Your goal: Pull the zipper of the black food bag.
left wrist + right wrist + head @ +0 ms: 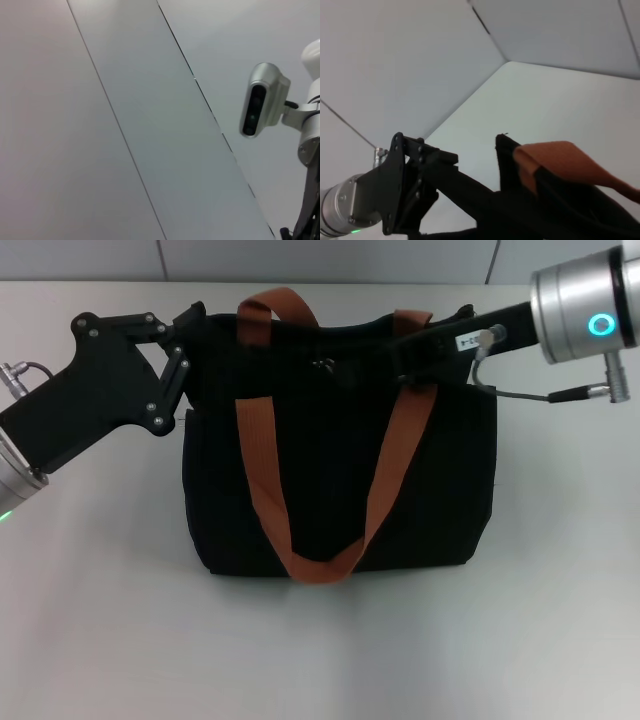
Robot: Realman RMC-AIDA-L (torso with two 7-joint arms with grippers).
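The black food bag (340,470) stands upright in the middle of the table, with two orange-brown strap handles (400,455). The small silver zipper (325,365) sits on the zip line along the bag's top, left of centre. My left gripper (192,335) is at the bag's top left corner, dark against the black fabric. My right gripper (420,345) reaches in from the right and lies over the bag's top right, by the strap. The right wrist view shows the left gripper (415,185), the bag's corner (502,150) and a strap (555,160). The left wrist view shows no bag.
The bag rests on a pale table (320,650). A grey cable (520,392) hangs from my right wrist beside the bag's right edge. The left wrist view shows only a panelled wall and my right arm with its wrist camera (262,100).
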